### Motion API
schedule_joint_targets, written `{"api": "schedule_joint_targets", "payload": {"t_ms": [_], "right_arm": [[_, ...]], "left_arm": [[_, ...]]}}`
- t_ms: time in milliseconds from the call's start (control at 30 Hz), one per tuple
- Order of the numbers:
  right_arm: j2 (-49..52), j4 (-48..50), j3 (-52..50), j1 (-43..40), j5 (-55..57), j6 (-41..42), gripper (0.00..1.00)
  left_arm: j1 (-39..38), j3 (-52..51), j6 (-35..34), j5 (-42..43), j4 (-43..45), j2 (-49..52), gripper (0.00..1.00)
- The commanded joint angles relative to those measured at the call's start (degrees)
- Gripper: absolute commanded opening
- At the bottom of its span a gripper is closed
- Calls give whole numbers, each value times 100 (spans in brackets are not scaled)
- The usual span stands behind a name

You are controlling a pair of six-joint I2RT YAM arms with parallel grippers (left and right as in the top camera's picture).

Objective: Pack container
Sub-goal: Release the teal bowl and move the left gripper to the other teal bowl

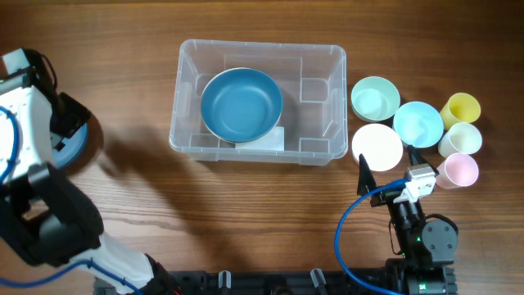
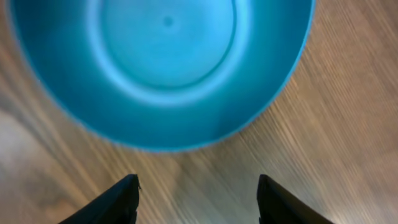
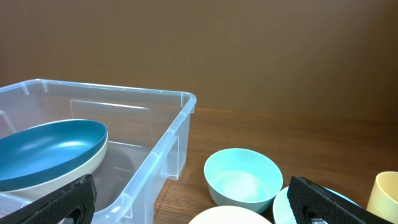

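Overhead: blue bowl (image 1: 241,104) sits in the container (image 1: 262,46); right of it, right pincer (image 3: 191,186) gapes empty; left, left pincer (image 2: 196,186) spread over second bowl (image 2: 168,62).

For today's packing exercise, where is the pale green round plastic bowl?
Overhead view: the pale green round plastic bowl stands right of the clear rectangular plastic container, beside the light blue bowl.

You can read no text, brand, number or sign in any view. One white label (image 1: 274,139) lies on the bottom of the large clear plastic rectangular container (image 1: 187,98), ahead and left of the right pincer (image 1: 386,160), partly under a round blue bowl (image 1: 241,102); whether it bears print cannot be told.
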Motion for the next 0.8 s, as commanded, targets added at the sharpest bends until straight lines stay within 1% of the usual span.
{"api": "schedule_joint_targets", "payload": {"t_ms": [0,133,233,533,633,767], "right_arm": [[2,15,-31,26,-94,-66,100],[2,15,-31,26,-94,-68,100],[2,15,-31,26,-94,-68,100],[2,15,-31,26,-94,-66,100],[2,15,-31,26,-94,-68,100],[2,15,-31,26,-94,-66,100]], "left_arm": [[22,-48,758,31,181,385,65],[22,-48,1005,28,387,708,68],[22,-48,1021,28,509,872,69],[22,-48,1093,31,776,981,69],[22,-48,1327,33,837,981,66],[22,-48,1626,188,881,984,64]]}}
